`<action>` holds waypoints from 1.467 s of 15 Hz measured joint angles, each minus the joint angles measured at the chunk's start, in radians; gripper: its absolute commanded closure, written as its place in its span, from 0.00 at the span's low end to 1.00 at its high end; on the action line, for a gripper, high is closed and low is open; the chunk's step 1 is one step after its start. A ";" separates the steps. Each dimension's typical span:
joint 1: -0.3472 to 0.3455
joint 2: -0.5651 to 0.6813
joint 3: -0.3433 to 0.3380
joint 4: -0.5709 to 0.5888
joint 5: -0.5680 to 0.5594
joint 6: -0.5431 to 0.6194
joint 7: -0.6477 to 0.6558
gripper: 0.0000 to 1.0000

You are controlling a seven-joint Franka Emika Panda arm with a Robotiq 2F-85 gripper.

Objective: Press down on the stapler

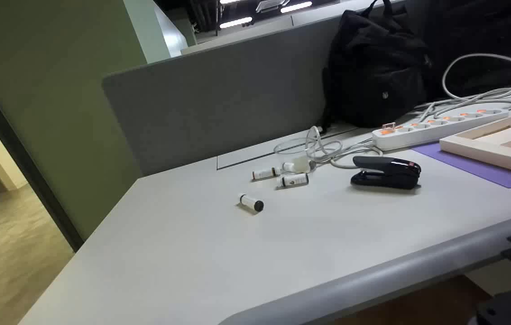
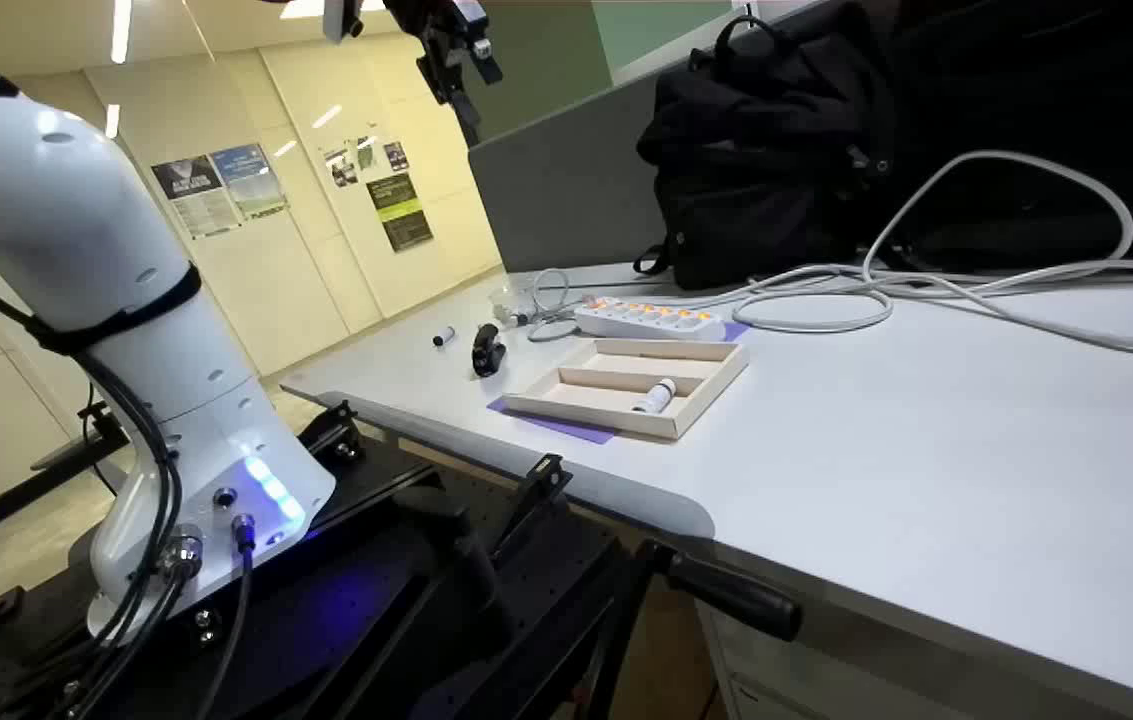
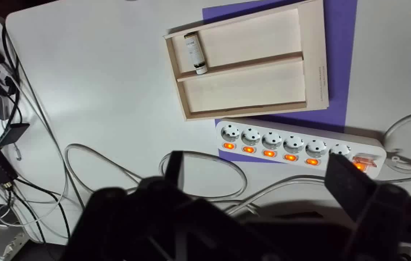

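Stapler (image 1: 386, 174) is waiting unpressed while an empty hand (image 3: 258, 170) is hovering high

On a white worktop (image 1: 169, 262), the black stapler is resting right way up between loose vials (image 1: 250, 202) and a box (image 1: 490, 155), showing in both exterior views. That pose is probably suiting the task, the worktop bracing it from below against a push. In the wrist view the fingers (image 3: 348, 185) are standing wide apart, gripping nothing; the hand is hanging well apart from the stapler, so it is likely needing to travel first. The box is lying on a purple sheet (image 3: 339, 65), just beside a power strip (image 3: 301, 150), and is presumably keeping one vial (image 3: 195, 53) from rolling, in the compartment (image 3: 252, 36) farther from the power strip. A red mark (image 1: 412, 164) is showing on the stapler, too small for reading; the vial's label (image 3: 193, 49) and the print (image 3: 322, 85) along the box are blurring too, so no brand is coming through
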 measured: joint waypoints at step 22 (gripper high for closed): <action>0.224 0.476 0.075 0.185 0.029 0.164 -0.041 0.49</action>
